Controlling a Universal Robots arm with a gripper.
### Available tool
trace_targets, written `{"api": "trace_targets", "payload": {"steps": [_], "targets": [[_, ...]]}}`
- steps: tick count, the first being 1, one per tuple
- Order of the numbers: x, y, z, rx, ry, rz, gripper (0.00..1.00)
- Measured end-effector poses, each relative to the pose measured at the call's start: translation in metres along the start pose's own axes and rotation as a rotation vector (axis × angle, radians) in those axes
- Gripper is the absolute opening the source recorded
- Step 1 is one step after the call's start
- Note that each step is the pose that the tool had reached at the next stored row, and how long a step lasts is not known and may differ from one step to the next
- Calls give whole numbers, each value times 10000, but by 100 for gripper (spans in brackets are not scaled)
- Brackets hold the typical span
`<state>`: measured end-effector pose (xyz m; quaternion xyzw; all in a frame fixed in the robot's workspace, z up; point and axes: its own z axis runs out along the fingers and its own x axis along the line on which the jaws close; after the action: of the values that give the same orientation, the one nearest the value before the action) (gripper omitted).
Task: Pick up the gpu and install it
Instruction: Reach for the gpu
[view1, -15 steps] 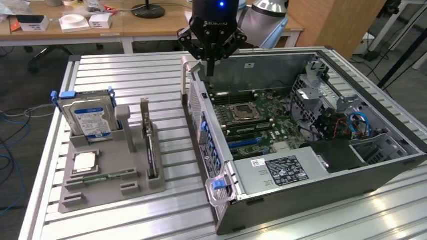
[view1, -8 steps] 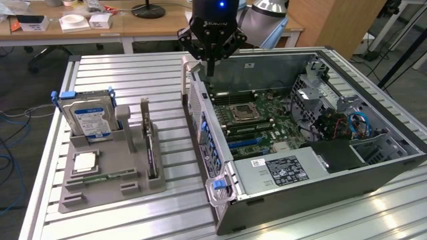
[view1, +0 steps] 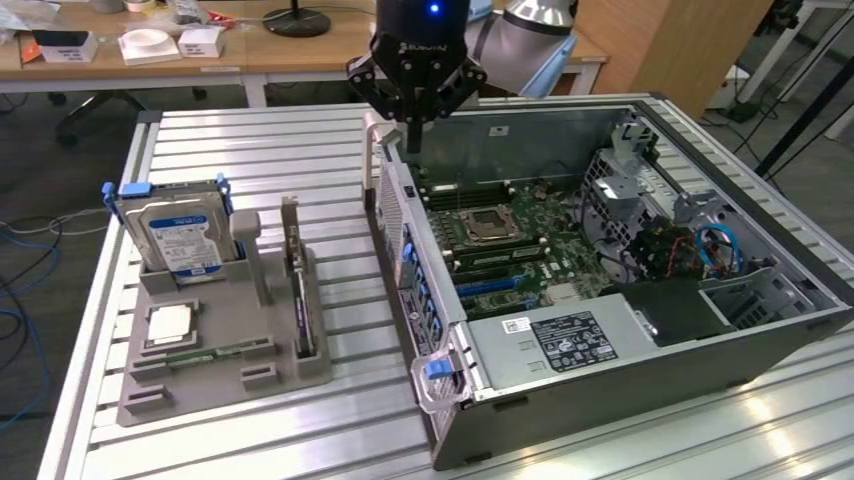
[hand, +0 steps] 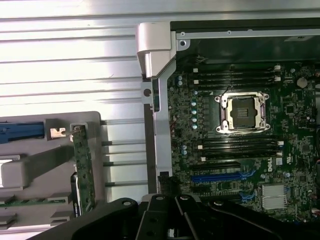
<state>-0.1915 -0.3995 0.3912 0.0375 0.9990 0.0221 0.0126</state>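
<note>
Thin gpu stands edgewise in the grey slotted holder; tool, pressed together, hovers over the open case.

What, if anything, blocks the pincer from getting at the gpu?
Probably nothing, so likely yes: the gpu stands on edge in the gray holder with its top edge uncovered, the hard drive apart beside it. The pincer is shut.

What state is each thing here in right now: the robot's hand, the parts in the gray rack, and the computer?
hand: shut, holding nothing, up by the case's far rim.
gpu: standing on edge in the gray rack, not picked up.
hard drive: upright in the rack.
computer case: lying on its side, open.
blue slot: empty.
</note>
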Motion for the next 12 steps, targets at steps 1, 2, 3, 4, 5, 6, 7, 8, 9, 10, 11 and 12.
{"api": "trace_targets", "payload": {"steps": [1, 2, 3, 4, 5, 6, 7, 8, 9, 10, 11, 12], "targets": [[13, -1, 0, 0, 0, 0, 11], [27, -2, -1, 1, 0, 0, 11], [40, -3, -1, 0, 1, 1, 11], [50, -4, -1, 0, 0, 1, 11], [61, -5, -1, 0, 0, 1, 11], [69, -5, -1, 0, 0, 0, 11], [77, -6, -1, 0, 0, 1, 11], [85, -6, -1, 0, 0, 1, 11], [93, -7, -1, 0, 0, 0, 11], [102, -8, -1, 0, 0, 0, 11], [111, -8, -2, 0, 0, 0, 11], [119, -9, -2, 0, 0, 0, 11]]}}
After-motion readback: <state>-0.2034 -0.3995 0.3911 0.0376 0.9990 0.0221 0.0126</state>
